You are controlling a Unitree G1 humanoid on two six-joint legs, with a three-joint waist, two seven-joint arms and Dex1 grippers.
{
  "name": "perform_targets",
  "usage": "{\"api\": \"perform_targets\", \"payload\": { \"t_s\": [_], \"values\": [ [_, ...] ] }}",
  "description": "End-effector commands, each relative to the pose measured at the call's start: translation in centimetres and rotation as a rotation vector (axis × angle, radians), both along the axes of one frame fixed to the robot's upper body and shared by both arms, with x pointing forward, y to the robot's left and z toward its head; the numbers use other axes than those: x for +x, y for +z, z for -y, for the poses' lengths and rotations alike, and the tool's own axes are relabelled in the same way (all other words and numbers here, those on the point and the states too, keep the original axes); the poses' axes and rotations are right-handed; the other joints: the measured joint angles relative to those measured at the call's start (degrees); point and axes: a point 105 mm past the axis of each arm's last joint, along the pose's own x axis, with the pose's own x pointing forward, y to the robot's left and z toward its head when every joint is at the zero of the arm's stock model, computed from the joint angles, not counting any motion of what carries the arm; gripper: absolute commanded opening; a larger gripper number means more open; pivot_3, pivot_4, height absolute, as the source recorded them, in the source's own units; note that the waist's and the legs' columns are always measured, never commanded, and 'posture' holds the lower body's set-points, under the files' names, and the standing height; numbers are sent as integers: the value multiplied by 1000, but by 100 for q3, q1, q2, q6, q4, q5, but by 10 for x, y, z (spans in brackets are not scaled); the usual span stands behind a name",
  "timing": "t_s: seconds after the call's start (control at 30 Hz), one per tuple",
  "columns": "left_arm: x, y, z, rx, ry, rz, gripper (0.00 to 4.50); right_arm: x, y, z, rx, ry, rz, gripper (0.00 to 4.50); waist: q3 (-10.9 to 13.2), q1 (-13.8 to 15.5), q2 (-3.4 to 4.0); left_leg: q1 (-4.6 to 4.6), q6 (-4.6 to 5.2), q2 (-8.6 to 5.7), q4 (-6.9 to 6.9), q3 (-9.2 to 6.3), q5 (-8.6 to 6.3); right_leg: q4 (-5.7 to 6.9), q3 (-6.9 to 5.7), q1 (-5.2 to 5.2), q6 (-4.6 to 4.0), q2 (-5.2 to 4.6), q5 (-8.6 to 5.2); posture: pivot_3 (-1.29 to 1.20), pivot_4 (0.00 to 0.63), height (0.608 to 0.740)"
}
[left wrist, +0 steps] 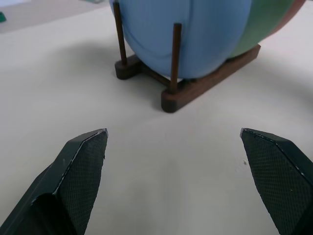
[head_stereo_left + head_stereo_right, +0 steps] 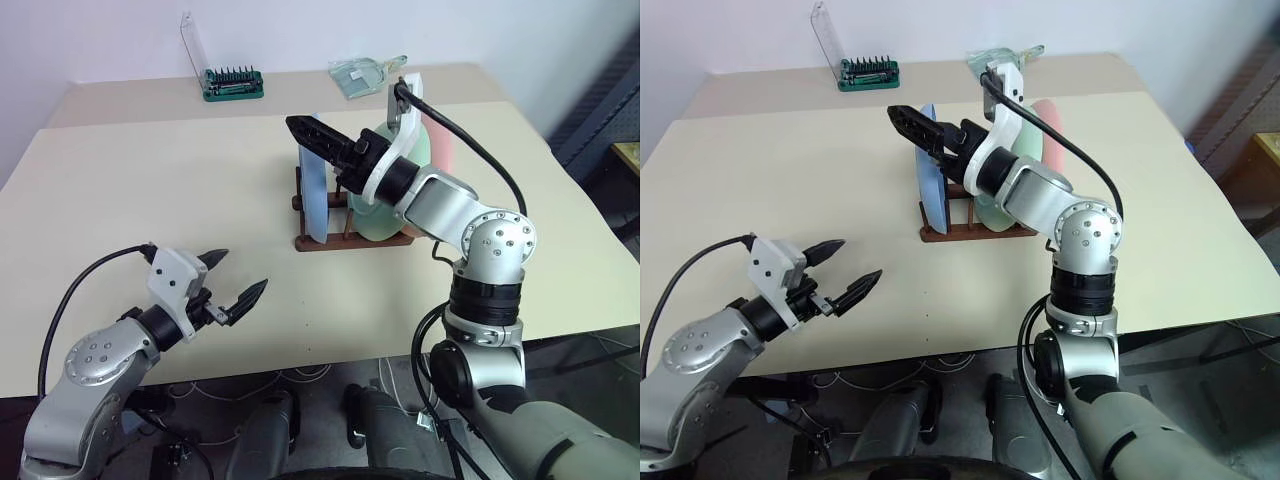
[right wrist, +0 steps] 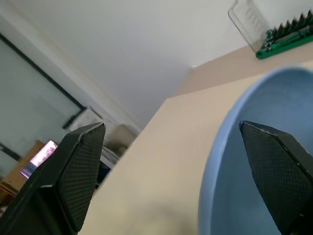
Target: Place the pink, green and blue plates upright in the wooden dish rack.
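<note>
All three plates upright in rack (image 2: 345, 240).
Right hand (image 2: 930, 132) spread over the blue plate (image 2: 314, 200), gripping nothing; left hand (image 2: 238, 285) spread, low over surface (image 2: 150, 190).

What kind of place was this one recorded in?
Probably a lab or workshop, not a kitchen: a bare beige table against a plain wall, a green screwdriver-bit case at its far edge, and loose cables on the floor.

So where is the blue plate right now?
The blue plate stands upright in the wooden dish rack at mid-table, leftmost of three, beside the green plate.
</note>
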Motion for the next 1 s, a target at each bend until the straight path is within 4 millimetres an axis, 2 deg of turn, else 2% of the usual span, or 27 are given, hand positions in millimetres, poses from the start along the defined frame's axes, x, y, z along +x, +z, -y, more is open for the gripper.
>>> {"api": "perform_targets", "payload": {
  "t_s": [0.03, 0.2, 0.27, 0.33, 0.53, 0.67, 0.77, 0.9, 1.0],
  "values": [
    [-1, 14, 9, -1, -32, 39, 4500, -12, 32, 0, 2, 13, 138, 4453, 0, 1, 0, 0, 0, 0, 0, 0, 0, 0, 0, 0, 0, 0, 0, 0, 150, 740],
    [3, 19, 14, -4, -35, 39, 4500, -19, 56, 11, -85, -23, 306, 4453, 0, 4, 0, -2, 0, 0, 0, 0, 0, -2, -2, 1, 0, 1, 1, 0, 150, 740],
    [3, 18, 16, -5, -43, 34, 4500, -17, 64, 32, -187, -100, 416, 3945, 0, 26, 0, -3, 1, 0, 0, 1, 0, -4, -2, 1, 1, 1, 0, 0, 150, 740],
    [3, 18, 19, -10, -58, 27, 4500, -17, 66, 47, -260, -135, 475, 3189, 0, 38, 0, -12, 5, -1, 10, -1, -3, -10, -13, 4, 3, -1, -1, 0, 150, 740],
    [-5, 6, 35, 8, -189, -23, 4500, -35, 44, 103, -632, -149, 637, 40, 1, 51, 0, -28, 21, 0, 22, 0, -13, -17, -18, 2, 10, -4, -5, 0, 150, 740],
    [-9, 1, 47, 14, -271, -35, 4500, -47, 22, 123, -859, -120, 656, 40, 4, 47, 5, -39, 26, 0, 33, 3, -17, -20, -18, -2, 12, -9, -6, 0, 150, 740],
    [-9, -1, 53, 14, -303, -35, 4500, -48, 6, 135, -978, -122, 630, 40, 4, 43, 6, -39, 25, 1, 38, 2, -18, -18, -20, -2, 12, -10, -6, 0, 150, 740],
    [-9, -3, 56, 15, -326, -32, 4500, -50, -17, 141, -1076, -95, 578, 40, 4, 44, 6, -46, 9, 4, 53, 3, -29, -18, -54, -1, 12, -38, -6, 0, 150, 740],
    [-9, -5, 56, 16, -328, -30, 4500, -46, -27, 145, -1125, -110, 552, 40, 4, 45, 7, -54, 13, 4, 57, 4, -32, -19, -67, -5, 13, -49, -5, 0, 150, 740]
  ]
}}
